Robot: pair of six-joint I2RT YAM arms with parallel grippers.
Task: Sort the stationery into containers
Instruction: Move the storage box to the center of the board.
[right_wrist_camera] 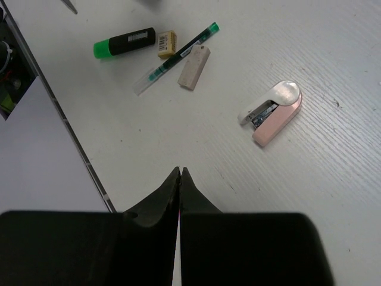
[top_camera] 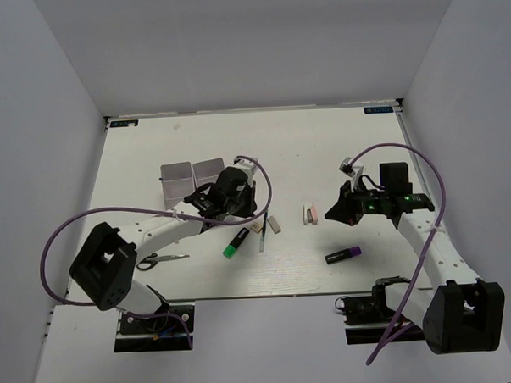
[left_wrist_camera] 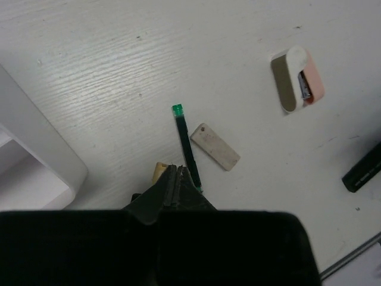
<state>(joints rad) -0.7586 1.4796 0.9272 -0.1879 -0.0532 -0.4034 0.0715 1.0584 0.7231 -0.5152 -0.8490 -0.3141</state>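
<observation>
Green-black highlighter [top_camera: 235, 244], pen [top_camera: 263, 231], erasers [top_camera: 276, 225], purple marker [top_camera: 344, 255], scissors [top_camera: 161, 258] lying loose outside white bins [top_camera: 177, 191]

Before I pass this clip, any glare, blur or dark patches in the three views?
Top external: soft, even light, no glare. Left wrist: table grain sharp, left gripper a featureless black mass. Right wrist: green pen crisp, right gripper equally dark.

Lab, white-walled table [top_camera: 321, 146] (robot cell)

Matt white wood-grain table [left_wrist_camera: 119, 59], glossy plastic highlighter [right_wrist_camera: 122, 43], matt beige eraser [right_wrist_camera: 194, 67]
</observation>
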